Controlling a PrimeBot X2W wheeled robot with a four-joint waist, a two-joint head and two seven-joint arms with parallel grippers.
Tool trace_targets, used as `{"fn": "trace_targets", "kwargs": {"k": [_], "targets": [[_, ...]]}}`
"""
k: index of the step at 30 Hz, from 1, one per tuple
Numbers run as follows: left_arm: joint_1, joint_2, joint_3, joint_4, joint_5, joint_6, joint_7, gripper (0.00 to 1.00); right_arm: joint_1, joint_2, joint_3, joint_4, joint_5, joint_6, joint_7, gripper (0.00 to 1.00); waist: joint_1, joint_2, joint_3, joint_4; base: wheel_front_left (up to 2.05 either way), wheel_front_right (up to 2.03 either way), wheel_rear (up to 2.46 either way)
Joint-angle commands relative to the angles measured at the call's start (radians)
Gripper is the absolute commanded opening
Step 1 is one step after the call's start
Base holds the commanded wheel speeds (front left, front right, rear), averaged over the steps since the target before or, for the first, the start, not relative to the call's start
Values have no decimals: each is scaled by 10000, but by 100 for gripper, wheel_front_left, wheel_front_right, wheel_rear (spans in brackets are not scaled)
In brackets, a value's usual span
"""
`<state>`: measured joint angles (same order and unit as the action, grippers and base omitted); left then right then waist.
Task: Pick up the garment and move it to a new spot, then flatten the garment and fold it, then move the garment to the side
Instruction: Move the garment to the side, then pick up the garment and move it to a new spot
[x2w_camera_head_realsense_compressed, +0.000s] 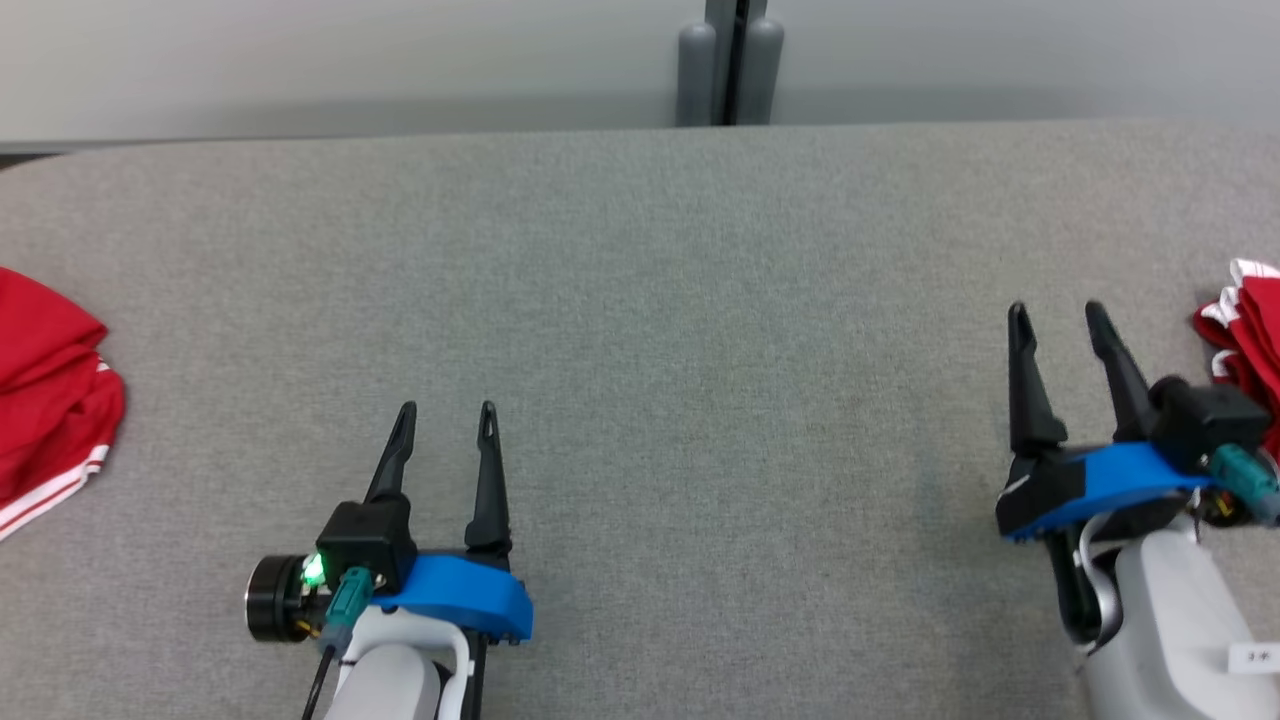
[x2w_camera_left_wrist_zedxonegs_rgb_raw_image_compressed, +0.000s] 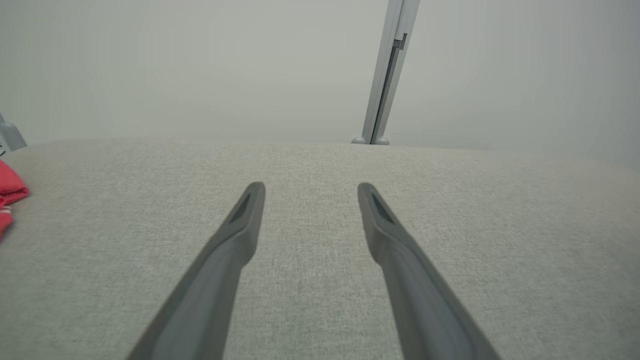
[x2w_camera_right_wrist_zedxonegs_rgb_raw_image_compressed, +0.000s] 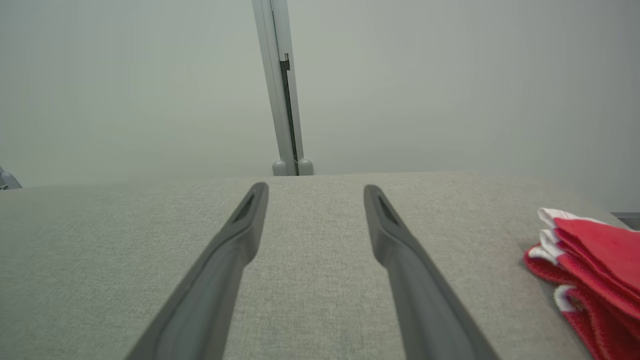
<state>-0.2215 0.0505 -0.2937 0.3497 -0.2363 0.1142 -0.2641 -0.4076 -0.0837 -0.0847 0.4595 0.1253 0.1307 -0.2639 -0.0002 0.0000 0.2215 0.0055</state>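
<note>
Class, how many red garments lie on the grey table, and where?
2. The left garment lies bunched at the table's left edge; the right garment lies layered at its right edge, beside the right gripper. Both are cropped, so more may be hidden.

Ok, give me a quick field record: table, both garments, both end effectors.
table: grey fabric top
left garment: red with white stripes, crumpled, at the table's left edge
right garment: red with white trim, folded in layers, at the right edge
left end effector: open, holding nothing
right end effector: open, holding nothing, fingers apart from the right garment
</note>
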Motion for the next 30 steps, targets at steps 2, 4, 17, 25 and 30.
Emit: {"fn": "trace_targets", "kwargs": {"k": [2,4,17,25,30], "targets": [[206,-2,147,32,85,-24,-5,100,417,124,9,-4,42,1,-5,100,2,0,-230,5,0,0,0],[360,-2,269,82,164,-63,-5,100,682,178,25,18,-22,1,-5,100,2,0,-456,52,0,0,0],[1538,-4,1123,308,275,-175,-4,100,2017,319,635,428,87,1,-5,100,2,0,-1869,98,0,0,0],[1838,-2,1375,284,365,-237,-4,100,2256,316,899,439,410,1,-5,100,2,0,-2113,84,0,0,0],[1716,-1,1306,296,377,-286,-4,100,2285,319,951,370,416,1,-5,100,2,0,-2035,268,0,0,0]]}}
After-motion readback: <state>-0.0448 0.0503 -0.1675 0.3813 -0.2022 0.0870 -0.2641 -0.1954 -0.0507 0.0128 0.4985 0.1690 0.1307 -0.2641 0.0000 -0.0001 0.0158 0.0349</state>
